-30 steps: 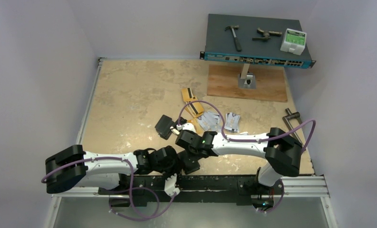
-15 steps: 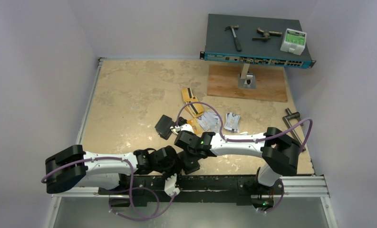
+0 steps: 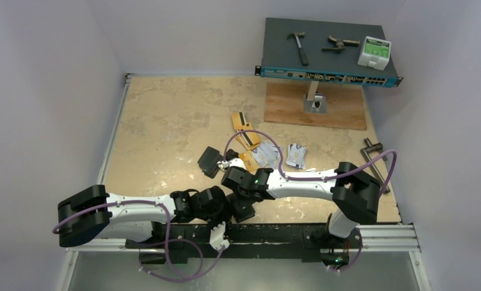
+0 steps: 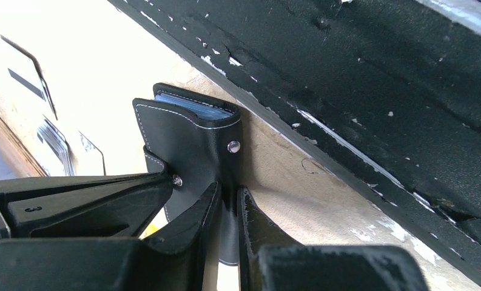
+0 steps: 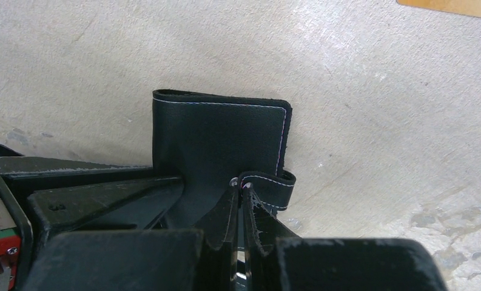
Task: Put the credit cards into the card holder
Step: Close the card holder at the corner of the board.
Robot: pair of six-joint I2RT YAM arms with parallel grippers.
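Note:
Two black card holders show. One (image 3: 210,161) lies left of centre on the table. The other holder (image 3: 244,208) sits by the near rail; my left gripper (image 3: 233,210) is shut on its flap and my right gripper on its snap tab, and it stands on edge (image 4: 189,130) with clear sleeves showing at the top. Orange-yellow credit cards (image 3: 242,122) and silver-white ones (image 3: 296,155) lie loose behind the right gripper.
A black rail (image 3: 274,232) runs along the near table edge. A network switch (image 3: 329,51) with a hammer, tools and a white box stands at the back right, with a wooden board (image 3: 315,106) in front. A metal tool (image 3: 374,151) lies at the right edge.
My right gripper and forearm have shifted slightly to the left, still on the snap tab. The left arm has not moved.

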